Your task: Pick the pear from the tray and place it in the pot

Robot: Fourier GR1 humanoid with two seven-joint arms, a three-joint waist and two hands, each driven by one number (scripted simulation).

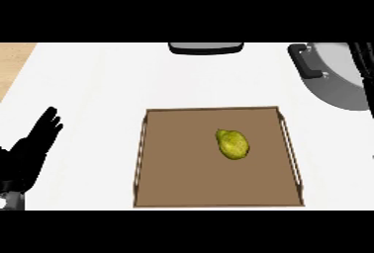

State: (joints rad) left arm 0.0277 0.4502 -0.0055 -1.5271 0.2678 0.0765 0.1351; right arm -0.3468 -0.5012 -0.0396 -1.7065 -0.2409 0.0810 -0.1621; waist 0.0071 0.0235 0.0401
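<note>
One hand on your screen, which is it? asks the desk.

My left hand (33,148), I answer. It shows low at the view's left edge, over the white counter (87,89), fingers straight and relaxed, pointing away from me. It holds nothing and touches nothing I can make out.

And the pear?

The pear (232,144) lies to the right of that hand, well apart from it, on the brown floor of the wooden tray (190,188). It sits a little right of the tray's middle, clear of every rail. The tray's left rail stands between hand and fruit.

The pot?

Farther still. I see the grey pot (340,84) ahead of the hand and far to its right, past the tray's far right corner, cut off by the view's edge. Its black handle (306,62) is on the side nearer the hand.

Anything else?

A dark object (206,48) beyond the tray's far rail, ahead and right of the hand; I cannot tell what it is.
</note>
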